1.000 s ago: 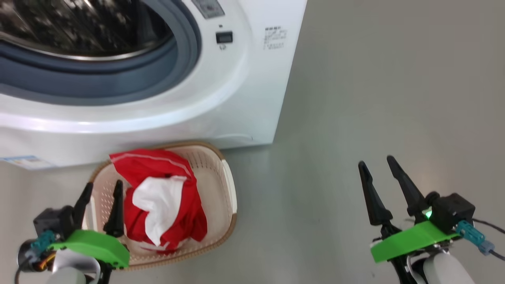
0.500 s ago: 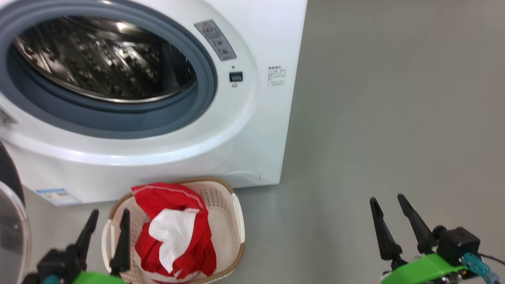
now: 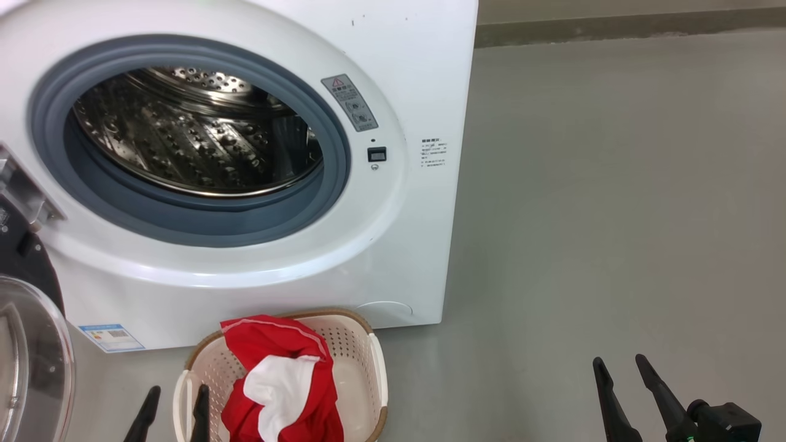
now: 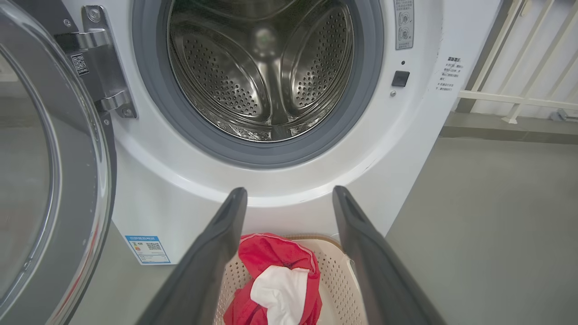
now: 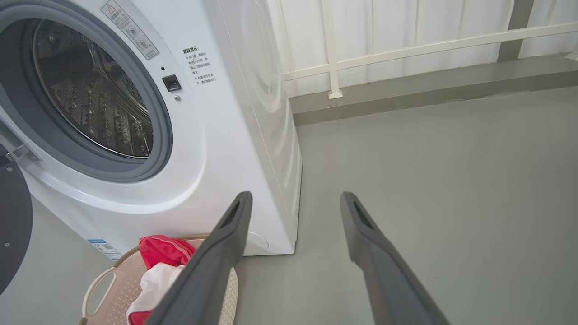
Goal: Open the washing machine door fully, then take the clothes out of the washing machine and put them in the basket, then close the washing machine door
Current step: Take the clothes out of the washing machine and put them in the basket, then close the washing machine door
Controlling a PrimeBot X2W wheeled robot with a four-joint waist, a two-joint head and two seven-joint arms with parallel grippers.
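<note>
Head view shows the clothes (image 3: pixel 270 344) in the basket (image 3: pixel 351 344), drum (image 3: pixel 196 141) empty — only the door (image 3: pixel 27 359), swung open at left, remains for you. Left gripper (image 3: pixel 177 394) and right gripper (image 3: pixel 619 363) hold nothing, jaws wide. Sweep the left one behind the door and push steadily until it latches.

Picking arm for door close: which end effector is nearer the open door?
The left end effector, beside the washing machine door; right end effector is over floor.

We see the washing machine door (image 3: pixel 27 362) cut off at the left edge, the basket (image 3: pixel 353 344) cropped at its near end, and the label print (image 3: pixel 433 152) unreadable.
</note>
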